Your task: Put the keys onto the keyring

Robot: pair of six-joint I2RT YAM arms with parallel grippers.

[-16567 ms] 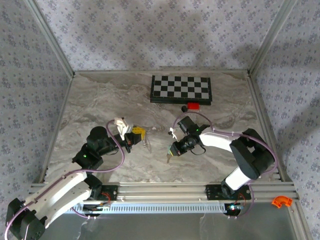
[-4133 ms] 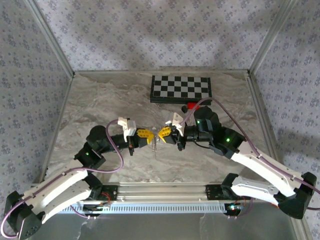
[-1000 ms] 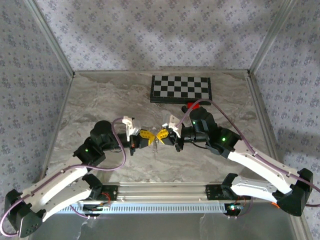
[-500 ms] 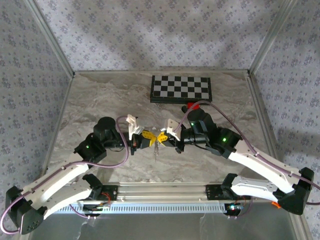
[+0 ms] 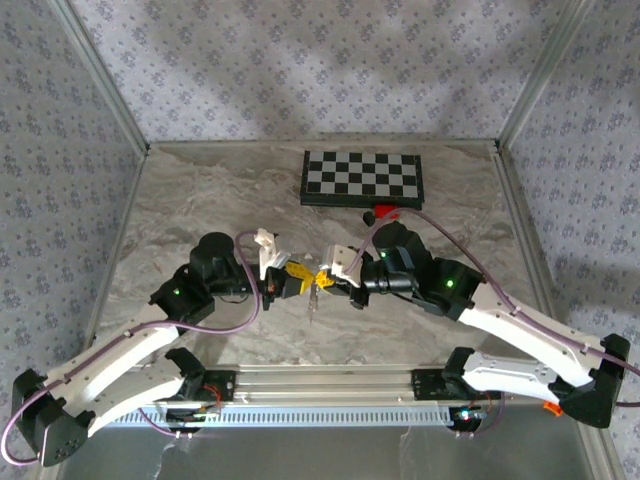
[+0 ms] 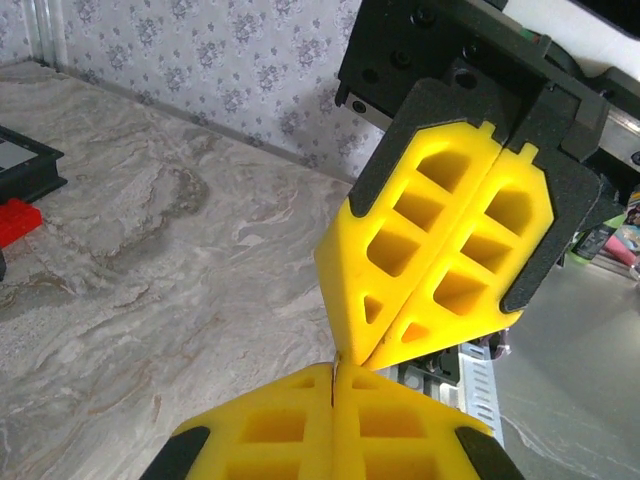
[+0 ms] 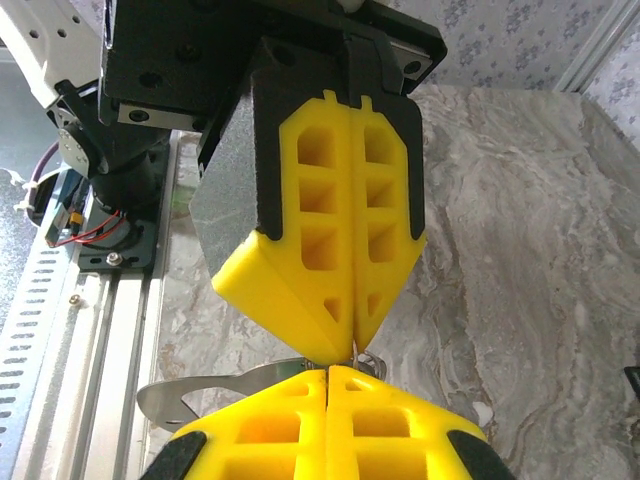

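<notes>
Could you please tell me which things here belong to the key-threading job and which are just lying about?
In the job: key, keyring, left gripper and right gripper, both with jaws shut, tip to tip.
Lying about: checkerboard, red block.

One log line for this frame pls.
phase: tools tip to tip above table | left tool: shut | right tool: shut | key: silvery blade juts beside right tool's tips, holder unclear | threading: cannot tell
</notes>
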